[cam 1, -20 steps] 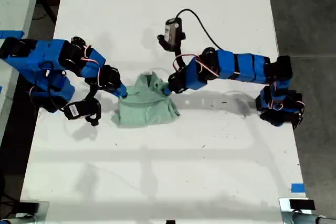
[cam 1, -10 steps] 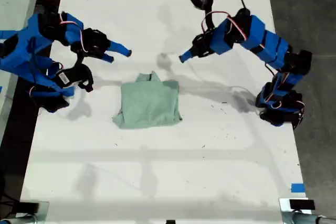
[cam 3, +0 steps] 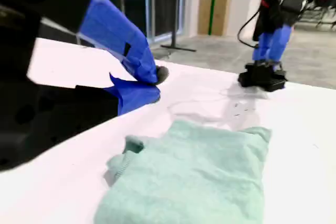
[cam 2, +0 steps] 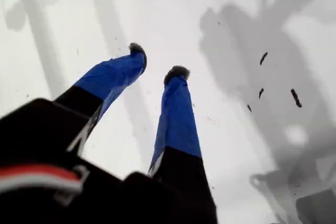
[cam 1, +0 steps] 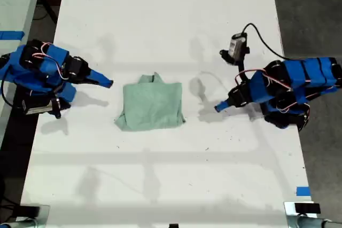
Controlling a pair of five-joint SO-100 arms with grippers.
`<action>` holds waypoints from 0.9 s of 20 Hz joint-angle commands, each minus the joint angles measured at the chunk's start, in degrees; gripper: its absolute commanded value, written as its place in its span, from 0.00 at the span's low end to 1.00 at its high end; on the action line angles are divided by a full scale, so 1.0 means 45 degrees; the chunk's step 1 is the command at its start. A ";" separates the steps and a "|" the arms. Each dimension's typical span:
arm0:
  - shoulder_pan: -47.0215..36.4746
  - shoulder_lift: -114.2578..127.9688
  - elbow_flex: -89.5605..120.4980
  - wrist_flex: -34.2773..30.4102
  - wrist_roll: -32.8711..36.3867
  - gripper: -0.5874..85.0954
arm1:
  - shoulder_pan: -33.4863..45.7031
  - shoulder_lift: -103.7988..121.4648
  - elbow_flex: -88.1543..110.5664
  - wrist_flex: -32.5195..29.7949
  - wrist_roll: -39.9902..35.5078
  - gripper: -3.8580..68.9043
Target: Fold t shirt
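White table (cam 1: pixel 160 20), w/ blue tape (cam 1: pixel 302 191) near its edge at exterior view's lower right; dark specks (cam 2: pixel 278 82) on top.

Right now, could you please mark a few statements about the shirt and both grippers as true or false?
1. The t shirt lies folded on the table, between the two arms. True.
2. My first gripper is clamped on the t shirt. False: its jaws are apart over bare table, on the exterior view's right of the t shirt.
3. My second gripper is on the exterior view's left of the t shirt, clear of the cloth. True.
4. Part of the t shirt hangs over the table's edge. False: all of it rests on the tabletop, well inside the edges.
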 commanded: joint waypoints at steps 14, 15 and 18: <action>-0.2676 0.4629 0.7793 0.0449 -0.0527 0.12 | 0.1641 1.1387 1.1406 -0.0195 -0.2109 0.12; -0.2656 0.4629 0.7793 0.0449 0.0645 0.12 | 0.1641 1.1387 1.1406 -0.0195 -0.1445 0.12; -0.2559 0.4629 0.7793 0.0449 0.3555 0.12 | 0.1621 1.1387 1.1406 -0.0195 -0.2344 0.12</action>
